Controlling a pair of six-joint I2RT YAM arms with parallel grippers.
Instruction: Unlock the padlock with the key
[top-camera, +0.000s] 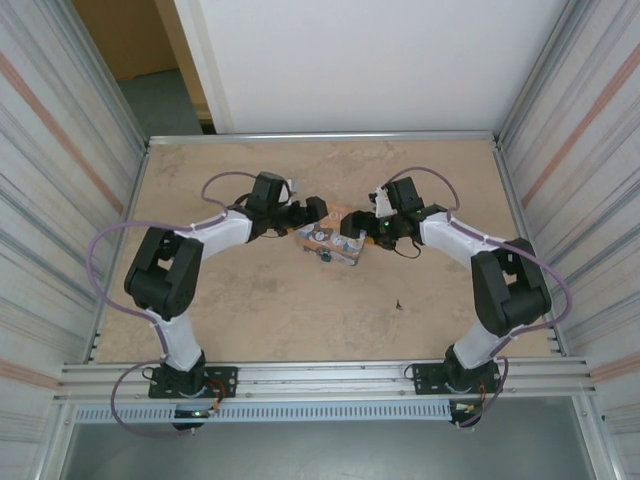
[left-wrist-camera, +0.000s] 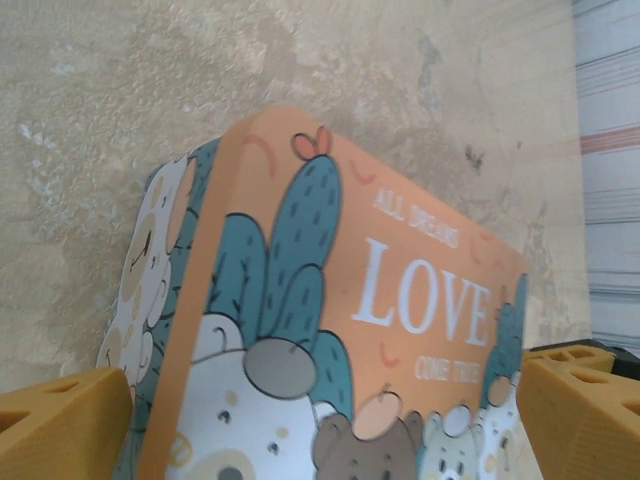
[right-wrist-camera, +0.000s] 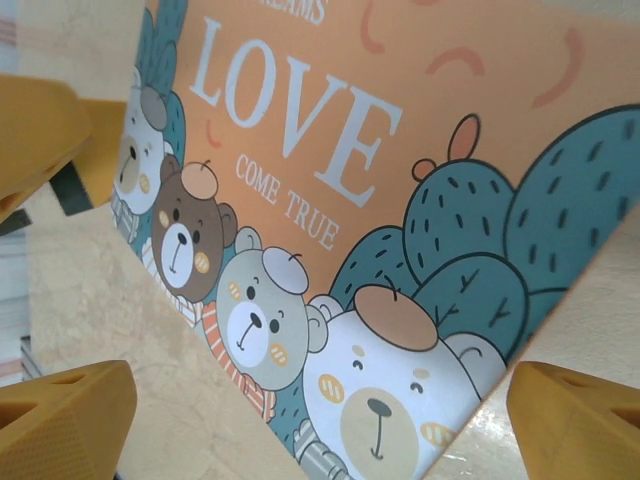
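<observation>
The padlock (top-camera: 325, 256) is the tiny blue dot at the near edge of the box (top-camera: 336, 243), in the middle of the surface (top-camera: 250, 320). It seems to hang on the box, but it is too small for you to be sure.

What I take for the key (top-camera: 400, 303) is a tiny dark speck. It lies alone on the surface, closer to the arm bases and off to the right, well apart from the box. Nothing holds it.

Your left pincer (left-wrist-camera: 320, 425) is spread wide, with one yellow finger (left-wrist-camera: 60, 425) on each side of one end of the box. Your right pincer (right-wrist-camera: 320, 425) is spread wide too, with a corner of the box between its fingers. I cannot tell if any finger touches the box. Neither pincer grips anything. Both are on the move, not holding the box in place.

One pincer likely has to fetch the key next. It is thin and lies flat, so it may slip when you pinch it.
</observation>
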